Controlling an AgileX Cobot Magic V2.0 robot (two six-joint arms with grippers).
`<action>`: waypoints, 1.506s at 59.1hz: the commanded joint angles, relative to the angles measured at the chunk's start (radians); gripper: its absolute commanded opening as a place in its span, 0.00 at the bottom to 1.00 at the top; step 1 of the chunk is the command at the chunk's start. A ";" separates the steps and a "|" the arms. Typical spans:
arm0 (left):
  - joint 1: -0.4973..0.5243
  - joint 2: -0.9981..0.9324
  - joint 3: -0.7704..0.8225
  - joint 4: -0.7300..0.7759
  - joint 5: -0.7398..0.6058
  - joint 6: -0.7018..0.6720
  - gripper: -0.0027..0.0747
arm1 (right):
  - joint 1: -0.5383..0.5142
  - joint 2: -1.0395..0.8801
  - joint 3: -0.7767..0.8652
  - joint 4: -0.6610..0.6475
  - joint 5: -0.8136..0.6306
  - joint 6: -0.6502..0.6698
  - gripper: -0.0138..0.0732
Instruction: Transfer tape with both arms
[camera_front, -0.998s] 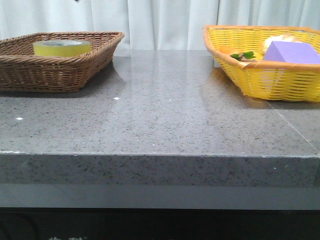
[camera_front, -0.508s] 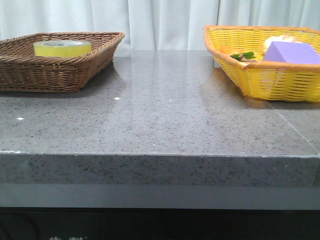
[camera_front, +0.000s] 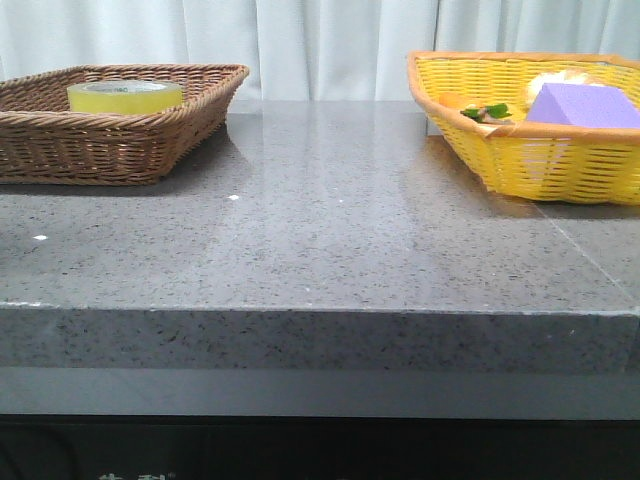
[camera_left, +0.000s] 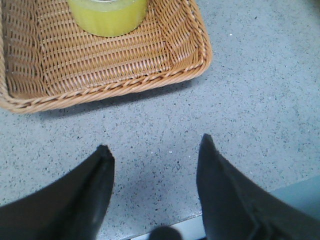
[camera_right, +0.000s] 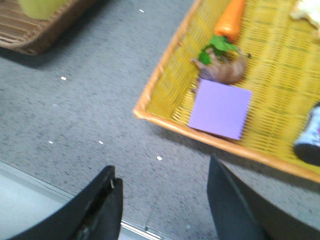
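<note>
At the far left the tape (camera_front: 125, 96) sits flat in the brown wicker basket (camera_front: 150, 140), its yellow wall rising only a little above the rim in the front view, so a sideways approach risks catching the woven rim before reaching the roll. The left gripper (camera_left: 155, 150) hangs over the grey stone table (camera_front: 330, 220) just outside that basket, fingers spread wide with nothing between them. The roll looks glossy and round, so a pinch across the outer wall could slip or squirt the roll sideways; gripping through the core or over one wall seems safer, though the basket floor leaves little room under it. The middle of the table is where a hand-over would likely take place, and a loose or off-centre hold there could drop the tape or let it roll off the front edge. Further right, the right gripper (camera_right: 162, 172) also stands wide and empty near the yellow basket (camera_front: 540, 165), which already holds a purple block (camera_front: 585, 104), a toy carrot (camera_right: 231, 20) and other small items; setting the tape down blindly could land it on these and leave it tilted.
</note>
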 joint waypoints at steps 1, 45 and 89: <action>-0.008 -0.086 0.051 -0.010 -0.136 -0.003 0.52 | -0.011 -0.025 -0.023 -0.012 -0.041 0.013 0.64; -0.008 -0.302 0.236 -0.008 -0.412 -0.026 0.01 | -0.011 -0.104 0.058 -0.016 -0.141 0.012 0.08; 0.117 -0.524 0.521 -0.004 -0.591 -0.026 0.01 | -0.011 -0.103 0.059 -0.007 -0.115 0.012 0.08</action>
